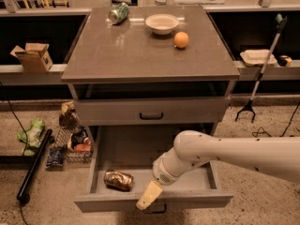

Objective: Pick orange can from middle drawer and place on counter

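Note:
The orange can [118, 180] lies on its side in the front left of the open middle drawer [197, 201]. It is shiny copper-orange with dented sides. My gripper [149, 196] hangs over the drawer's front panel, just right of the can and a short gap from it. The white arm reaches in from the right. The counter [140, 55] is the glossy grey-brown top of the cabinet above.
On the counter lie a green-and-silver can [118, 12], a white bowl [162, 23] and an orange fruit [181, 40]. A closed drawer with a black handle [151, 116] sits above the open one. Snack bags [70, 135] and a black pole [33, 165] lie on the floor left.

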You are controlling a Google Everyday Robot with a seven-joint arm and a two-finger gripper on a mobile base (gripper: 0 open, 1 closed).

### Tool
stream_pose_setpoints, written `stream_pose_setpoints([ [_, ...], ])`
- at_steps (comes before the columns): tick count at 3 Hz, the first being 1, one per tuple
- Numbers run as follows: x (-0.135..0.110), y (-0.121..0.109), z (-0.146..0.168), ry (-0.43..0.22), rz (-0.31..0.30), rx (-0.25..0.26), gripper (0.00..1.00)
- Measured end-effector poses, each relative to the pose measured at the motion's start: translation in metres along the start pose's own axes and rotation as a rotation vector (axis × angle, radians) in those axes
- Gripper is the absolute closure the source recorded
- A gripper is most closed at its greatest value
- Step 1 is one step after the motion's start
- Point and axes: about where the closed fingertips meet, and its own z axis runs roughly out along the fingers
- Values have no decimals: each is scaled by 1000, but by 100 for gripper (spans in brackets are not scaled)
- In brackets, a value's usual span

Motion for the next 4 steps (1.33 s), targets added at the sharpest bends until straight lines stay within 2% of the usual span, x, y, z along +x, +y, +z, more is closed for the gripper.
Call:
stream_pose_setpoints([
  [1,0,0,-1,1,-1,1,0],
  [2,-19,-14,24,-28,-31,-8,0],
  [3,-47,-35,49,-105,-62,-6,0],
  [4,-81,-64,72,-219,-75,-19,0],
])
